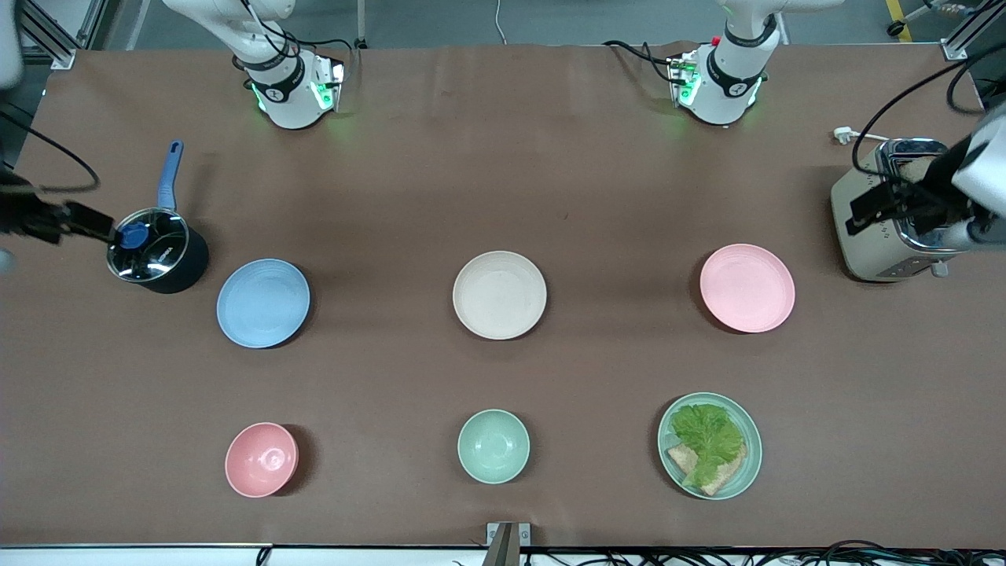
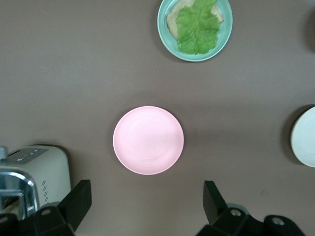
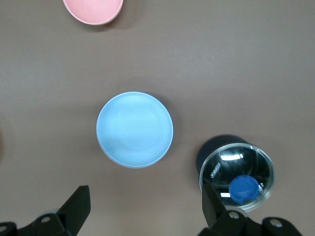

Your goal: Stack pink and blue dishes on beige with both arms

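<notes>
Three equal plates lie in a row across the table's middle. The light blue plate (image 1: pixel 263 303) (image 3: pixel 134 129) is toward the right arm's end, the beige plate (image 1: pixel 499 295) (image 2: pixel 306 136) sits in the centre, and the pink plate (image 1: pixel 747 288) (image 2: pixel 148 140) is toward the left arm's end. All three are bare and apart from each other. My left gripper (image 1: pixel 872 206) (image 2: pixel 147 201) hangs open and empty, high over the toaster beside the pink plate. My right gripper (image 1: pixel 86 222) (image 3: pixel 145 206) is open and empty too, high over the pot beside the blue plate.
A silver toaster (image 1: pixel 896 212) (image 2: pixel 29 172) stands at the left arm's end. A dark pot with a glass lid (image 1: pixel 157 251) (image 3: pixel 236 177) stands at the right arm's end. Nearer the front camera are a pink bowl (image 1: pixel 261 459), a mint bowl (image 1: pixel 493 446) and a mint plate with lettuce and bread (image 1: pixel 710 446).
</notes>
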Robot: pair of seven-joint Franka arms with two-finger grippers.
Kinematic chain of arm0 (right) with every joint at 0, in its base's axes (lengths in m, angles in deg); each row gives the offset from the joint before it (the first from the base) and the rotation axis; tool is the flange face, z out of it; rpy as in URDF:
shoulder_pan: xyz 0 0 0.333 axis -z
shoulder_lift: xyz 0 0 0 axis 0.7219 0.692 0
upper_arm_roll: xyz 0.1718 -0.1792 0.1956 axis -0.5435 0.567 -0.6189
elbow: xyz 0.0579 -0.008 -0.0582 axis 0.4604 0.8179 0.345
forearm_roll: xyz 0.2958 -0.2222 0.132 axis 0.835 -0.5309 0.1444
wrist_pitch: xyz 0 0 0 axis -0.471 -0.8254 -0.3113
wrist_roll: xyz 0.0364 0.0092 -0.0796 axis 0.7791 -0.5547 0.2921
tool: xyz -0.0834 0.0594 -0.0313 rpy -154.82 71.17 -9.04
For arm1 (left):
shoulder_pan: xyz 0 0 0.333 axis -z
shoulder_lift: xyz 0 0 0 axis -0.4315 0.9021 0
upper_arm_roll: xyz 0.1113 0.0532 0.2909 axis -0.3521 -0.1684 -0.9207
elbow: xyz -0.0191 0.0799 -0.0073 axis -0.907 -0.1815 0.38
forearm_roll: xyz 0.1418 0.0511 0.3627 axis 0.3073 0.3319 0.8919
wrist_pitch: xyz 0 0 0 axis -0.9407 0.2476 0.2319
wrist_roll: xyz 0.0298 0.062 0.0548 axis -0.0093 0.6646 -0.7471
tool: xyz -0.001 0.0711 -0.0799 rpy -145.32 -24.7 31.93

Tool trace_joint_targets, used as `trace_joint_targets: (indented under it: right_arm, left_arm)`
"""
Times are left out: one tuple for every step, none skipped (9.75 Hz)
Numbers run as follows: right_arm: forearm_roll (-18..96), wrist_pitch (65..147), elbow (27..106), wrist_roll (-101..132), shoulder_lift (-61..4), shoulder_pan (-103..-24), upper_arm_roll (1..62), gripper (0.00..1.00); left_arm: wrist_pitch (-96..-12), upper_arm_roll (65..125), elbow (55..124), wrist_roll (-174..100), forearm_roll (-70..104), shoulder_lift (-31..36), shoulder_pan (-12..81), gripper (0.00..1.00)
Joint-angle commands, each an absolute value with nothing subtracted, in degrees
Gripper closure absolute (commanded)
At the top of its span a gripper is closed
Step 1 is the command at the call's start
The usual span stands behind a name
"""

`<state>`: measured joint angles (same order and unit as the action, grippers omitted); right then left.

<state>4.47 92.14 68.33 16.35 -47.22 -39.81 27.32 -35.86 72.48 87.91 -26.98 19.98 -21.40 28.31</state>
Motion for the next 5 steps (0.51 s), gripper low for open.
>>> trace_joint_targets:
  right_arm:
    - [6.7,100.3,75.5,18.8,-45.3,-38.8,27.0,0.0]
    - [8.7,105.0,77.8,22.4,-41.7,-38.1,27.4,0.0]
    - [11.9,109.4,80.9,25.6,-40.0,-37.4,27.5,0.0]
    - [12.7,114.6,83.8,28.4,-38.4,-37.2,27.5,0.0]
    - [13.1,119.5,86.2,31.1,-36.6,-36.0,27.4,0.0]
  left_arm:
    - [-45.8,67.4,100.6,-18.1,15.7,-21.7,28.6,0.0]
    - [-52.9,66.9,107.0,-14.9,15.7,-21.7,28.3,0.0]
    - [-60.6,66.0,112.7,-11.9,15.6,-20.5,28.2,0.0]
    - [-65.5,65.3,115.1,-7.9,15.5,-17.2,28.2,0.0]
    - [-66.6,65.2,115.0,-5.9,15.2,-13.5,28.1,0.0]
